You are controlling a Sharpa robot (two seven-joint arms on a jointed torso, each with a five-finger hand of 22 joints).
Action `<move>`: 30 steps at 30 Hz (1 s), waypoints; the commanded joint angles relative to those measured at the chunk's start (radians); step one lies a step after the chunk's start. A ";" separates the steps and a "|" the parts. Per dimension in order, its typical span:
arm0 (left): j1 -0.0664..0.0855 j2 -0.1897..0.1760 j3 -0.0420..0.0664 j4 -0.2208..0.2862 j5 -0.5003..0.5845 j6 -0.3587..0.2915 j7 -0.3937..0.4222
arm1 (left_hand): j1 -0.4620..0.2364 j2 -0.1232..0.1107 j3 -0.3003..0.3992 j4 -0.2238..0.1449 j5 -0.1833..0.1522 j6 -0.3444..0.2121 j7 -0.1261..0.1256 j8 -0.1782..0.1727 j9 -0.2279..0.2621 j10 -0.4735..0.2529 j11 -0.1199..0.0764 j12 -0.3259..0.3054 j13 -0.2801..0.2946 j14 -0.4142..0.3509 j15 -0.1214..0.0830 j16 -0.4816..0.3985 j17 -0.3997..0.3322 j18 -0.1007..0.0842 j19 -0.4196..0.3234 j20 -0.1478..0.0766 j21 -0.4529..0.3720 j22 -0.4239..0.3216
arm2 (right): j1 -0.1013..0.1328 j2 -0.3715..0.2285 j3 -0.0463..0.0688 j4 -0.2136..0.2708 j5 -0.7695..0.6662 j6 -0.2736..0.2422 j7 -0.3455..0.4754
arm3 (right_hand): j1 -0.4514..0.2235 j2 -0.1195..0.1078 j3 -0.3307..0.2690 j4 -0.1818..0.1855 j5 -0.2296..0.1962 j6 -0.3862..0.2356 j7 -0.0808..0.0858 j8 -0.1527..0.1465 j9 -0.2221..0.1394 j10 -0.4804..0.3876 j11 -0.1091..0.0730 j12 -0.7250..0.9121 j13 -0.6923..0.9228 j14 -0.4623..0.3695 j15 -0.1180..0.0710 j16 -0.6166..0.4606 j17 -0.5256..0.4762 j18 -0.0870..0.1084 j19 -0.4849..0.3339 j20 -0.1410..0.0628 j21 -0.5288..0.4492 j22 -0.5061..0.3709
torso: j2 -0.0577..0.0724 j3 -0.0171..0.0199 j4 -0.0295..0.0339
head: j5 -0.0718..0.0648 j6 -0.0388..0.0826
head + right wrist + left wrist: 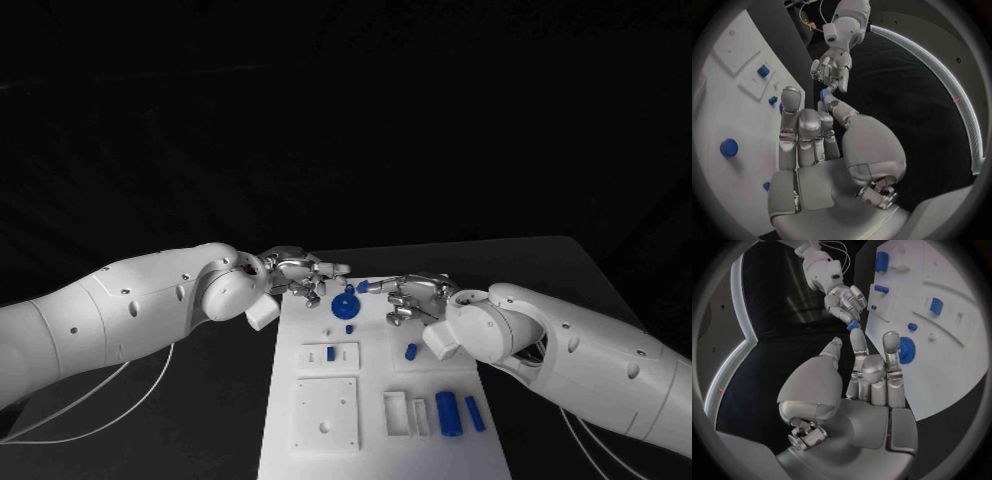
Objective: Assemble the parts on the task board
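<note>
The white task board (378,440) lies lengthwise in the middle of the table. At its far end a blue gear (345,303) stands on it. My right hand (414,299) hovers just right of the gear and pinches a small blue part (362,286) at its fingertips. The right wrist view shows that part (825,93) between thumb and finger. My left hand (303,274) hangs at the board's far left corner, thumb and index finger extended, the other fingers bent, holding nothing. In the left wrist view its fingertips (891,338) are close to the gear (907,350), with the right hand (844,302) opposite.
Nearer on the board lie a plate with a blue peg (330,353), a loose blue piece (411,351), a square white plate (326,412), two white blocks (395,415) and two blue cylinders (449,413). White cables (101,385) trail off the left arm.
</note>
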 commanded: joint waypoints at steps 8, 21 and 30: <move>-0.004 0.001 -0.001 0.009 -0.214 0.073 0.098 | -0.024 -0.018 0.026 0.023 -0.021 0.004 -0.003 -0.023 0.065 0.009 0.000 -0.004 0.001 0.001 -0.004 0.004 0.006 -0.002 0.000 -0.002 0.008 0.016 | -0.001 0.002 0.009 -0.003 -0.011 0.002 0.014 | -0.012 0.002 0.002 -0.007 0.007 0.013 -0.007 0.003 0.001 0.003 -0.005 -0.006 0.003 0.001 -0.005 -0.005 0.000 -0.011 0.042 -0.007 -0.005 0.000 | 0.000 -0.0001 -0.0002 | -0.001 -0.003; -0.010 0.013 -0.001 0.015 -0.213 0.079 0.156 | -0.002 0.050 0.002 -0.014 -0.016 -0.015 0.009 -0.058 0.072 -0.020 0.007 -0.001 0.005 -0.021 0.003 -0.009 -0.032 0.000 -0.014 0.004 0.007 0.016 | -0.001 0.007 0.014 -0.004 -0.011 0.007 0.008 | -0.014 0.001 0.004 -0.010 0.012 0.014 -0.007 0.003 0.000 0.004 -0.005 -0.007 0.003 0.001 -0.005 -0.006 0.000 -0.011 0.042 -0.007 -0.006 0.000 | 0.000 -0.0005 0.0001 | -0.003 0.001; -0.010 0.019 -0.001 0.015 -0.179 0.073 0.172 | 0.015 0.069 -0.015 -0.029 -0.033 -0.036 0.014 -0.062 0.064 -0.029 0.009 0.005 0.005 -0.027 0.005 -0.005 -0.042 0.001 -0.017 0.006 0.006 0.016 | -0.001 0.010 0.014 -0.013 -0.011 0.017 0.004 | -0.015 0.000 0.005 -0.012 0.021 0.015 -0.007 0.003 0.000 0.004 -0.005 -0.007 0.005 0.001 -0.005 -0.006 0.001 -0.011 0.042 -0.007 -0.006 0.000 | 0.000 -0.0010 0.0000 | -0.002 -0.001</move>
